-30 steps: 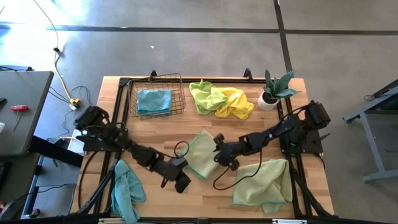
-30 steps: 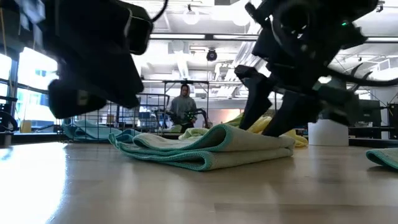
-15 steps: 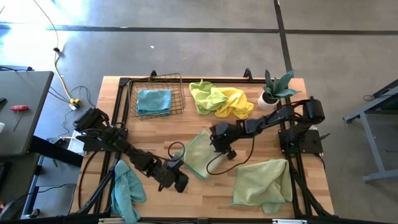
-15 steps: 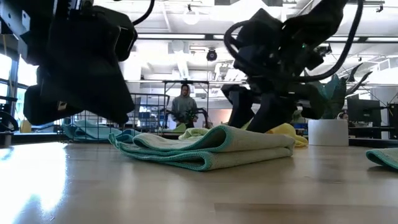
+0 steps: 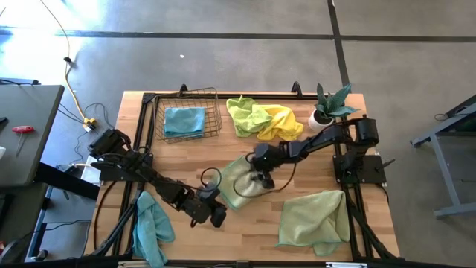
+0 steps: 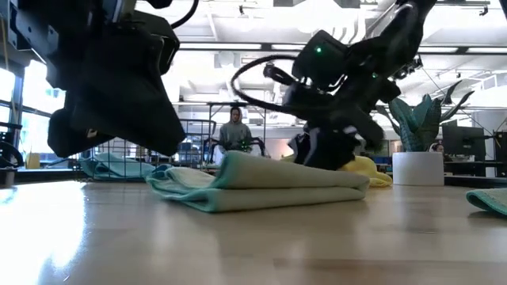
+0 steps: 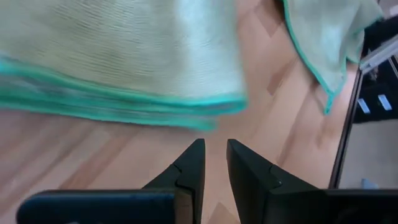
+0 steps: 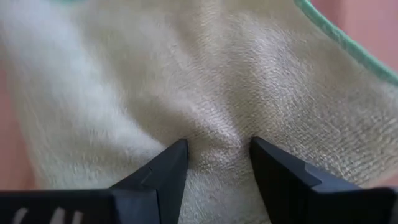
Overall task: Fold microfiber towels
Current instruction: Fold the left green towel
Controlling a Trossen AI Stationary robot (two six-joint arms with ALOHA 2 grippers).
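Wooden tabletop [image 5: 223, 231], workshop room behind, person standing far back in low view.

Folded sage towel [image 5: 239, 182] mid-table, slightly toward left arm's side of centre. Layered stack in low view [image 6: 261, 184], rounded fold at one end, teal-trimmed edges seen from left wrist [image 7: 118, 68]. Long axis diagonal on table: one end toward basket [image 5: 187, 113] side, other toward front edge near left gripper. Lies flat, no corner sticking up as far as visible.

Right gripper [image 5: 262, 177] down on towel's top layer, fingers spread fairly wide, pads [image 8: 163, 171] pressing into cloth with a pucker between them. Looks like pressing or pinching top layer, no lift visible.

Left gripper [image 5: 214, 216] just off towel's near end, fingers [image 7: 189, 174] narrow with small gap, holding nothing, hovering above bare wood.

Risks, judged only:
- Right fingers closing on pucker may grab top layer alone, pull fold open on retreat.
- Dragging sideways under pressure may skew stack, misalign edges.
- Cable loop [image 5: 212, 179] hanging near towel edge may snag cloth.
- Left gripper close enough to clip near edge on any move across.

Elsewhere: teal towel [image 5: 184, 120] in basket, lime and yellow towels [image 5: 264, 120] bunched at rear, spread sage towel [image 5: 316, 217] front right, teal towel over front-left edge [image 5: 151, 227], potted plant [image 5: 327, 108] rear right.
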